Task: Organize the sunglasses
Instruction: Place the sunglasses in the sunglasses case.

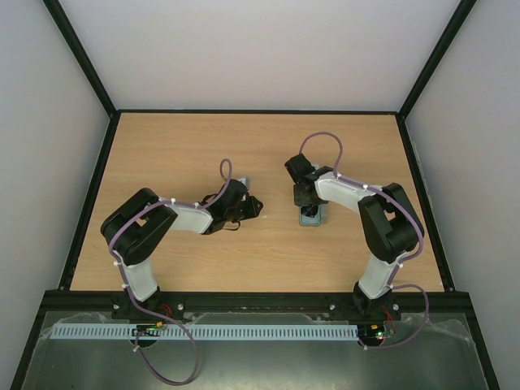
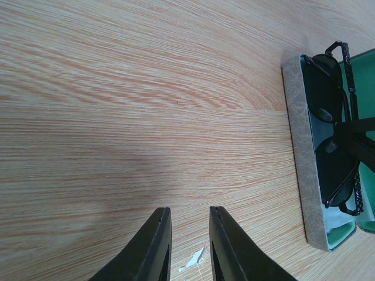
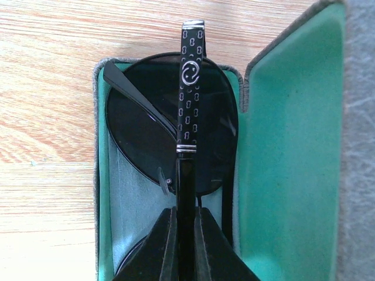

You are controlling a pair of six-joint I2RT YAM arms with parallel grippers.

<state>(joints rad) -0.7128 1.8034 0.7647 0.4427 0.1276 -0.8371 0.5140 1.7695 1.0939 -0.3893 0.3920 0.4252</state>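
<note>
Since the right gripper [image 3: 186, 212] has its two fingers drawn in tight on the patterned temple arm [image 3: 188, 88], with no gap showing on either side of that slim bar, the sunglasses [image 3: 146, 134] are in its hold. From the fingertips the temple arm runs straight out across one round dark lens. The pair lies inside the open grey case [image 3: 95, 146], on its teal lining, and the lid [image 3: 287, 146] is folded back alongside. The case sits on the wooden table [image 2: 117, 117], just ahead of the right arm.

The left gripper [image 2: 189, 212] hovers low over bare wood to one side of the case, not touching it. Its fingers are parted by only a narrow slot and hold nothing. A small white scrap [image 2: 193, 257] lies on the table by them.

The sunglasses are probably very light, with a thin frame that bends easily and hinges that dislike twisting. The lenses are smooth, so they would slip and could scratch. The temple arm near its hinge looks like the safest place to grip, with gentle pressure. It likely has to settle flat before the lid can close.
</note>
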